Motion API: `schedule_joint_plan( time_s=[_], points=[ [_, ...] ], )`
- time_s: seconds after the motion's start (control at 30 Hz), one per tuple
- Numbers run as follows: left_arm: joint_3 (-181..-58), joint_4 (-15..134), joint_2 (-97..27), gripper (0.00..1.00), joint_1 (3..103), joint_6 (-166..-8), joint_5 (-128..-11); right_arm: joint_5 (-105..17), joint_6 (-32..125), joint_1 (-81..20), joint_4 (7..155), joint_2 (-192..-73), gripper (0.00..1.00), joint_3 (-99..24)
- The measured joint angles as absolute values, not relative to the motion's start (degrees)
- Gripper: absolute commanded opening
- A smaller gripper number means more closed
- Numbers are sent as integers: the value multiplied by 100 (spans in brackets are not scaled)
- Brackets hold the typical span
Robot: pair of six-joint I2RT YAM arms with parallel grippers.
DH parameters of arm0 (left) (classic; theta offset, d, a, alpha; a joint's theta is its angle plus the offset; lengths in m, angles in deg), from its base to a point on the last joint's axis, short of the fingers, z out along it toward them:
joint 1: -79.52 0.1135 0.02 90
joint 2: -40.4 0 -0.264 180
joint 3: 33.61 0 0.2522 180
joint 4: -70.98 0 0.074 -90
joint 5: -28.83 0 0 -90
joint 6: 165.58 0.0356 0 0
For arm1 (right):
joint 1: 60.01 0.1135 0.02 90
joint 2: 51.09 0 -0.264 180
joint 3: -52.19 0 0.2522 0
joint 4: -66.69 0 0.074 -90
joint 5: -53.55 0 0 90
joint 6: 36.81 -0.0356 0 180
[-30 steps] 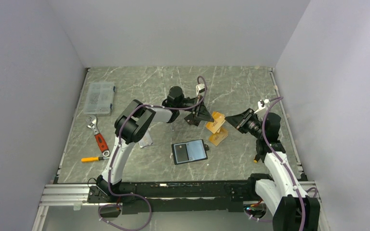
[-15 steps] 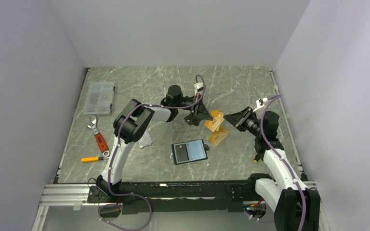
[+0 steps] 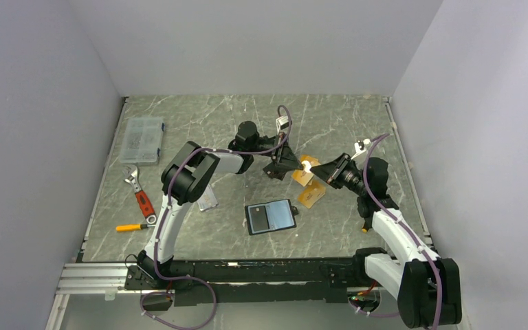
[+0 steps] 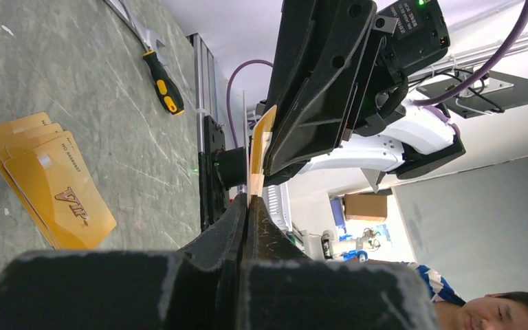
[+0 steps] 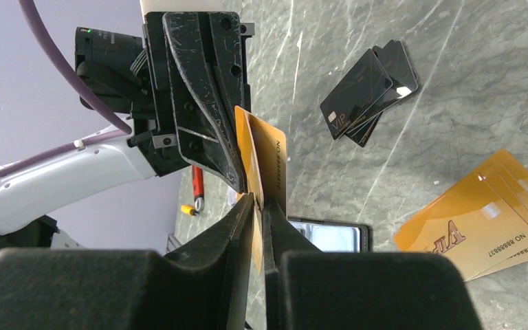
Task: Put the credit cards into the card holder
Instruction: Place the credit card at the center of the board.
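The left hand is clenched on the edge of an orange card, held upright above the desk near the centre of the top view. The right hand meets it from the opposite side, pinching orange card too; whether one card or two stands there I cannot tell. Just below them in the top view lies a fanned stack of orange cards. Black cards lie upper right in the right wrist view. The card holder lies open, lower centre of the top view.
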State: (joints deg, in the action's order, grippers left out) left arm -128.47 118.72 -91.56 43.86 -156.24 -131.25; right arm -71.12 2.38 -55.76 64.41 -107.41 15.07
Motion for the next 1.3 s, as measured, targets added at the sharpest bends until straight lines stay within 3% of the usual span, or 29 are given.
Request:
schedule_joint_plan(
  time_s=[0.1,0.73,1.03,1.07,1.1,1.3],
  points=[
    [-12847,11861,-9156,6,4386,-15611,-13112,-7066,249,-5576,6450,-10741,0,1507],
    [-13708,8486,-9801,29,3938,-13176,-12616,-6039,256,-5725,6881,-10513,0,2430],
    [-14123,7249,-9864,73,3968,-12267,-12212,-5941,286,-5736,7088,-10817,0,2430],
    [-14123,7155,-9864,95,3973,-12173,-12168,-5934,295,-5738,7117,-10791,0,2430],
    [-14123,7089,-9864,99,3982,-12138,-12131,-5923,312,-5747,7163,-10741,0,2430],
    [-14222,6646,-9709,99,4045,-11817,-12078,-5903,382,-5795,7447,-10393,0,2404]
  ],
)
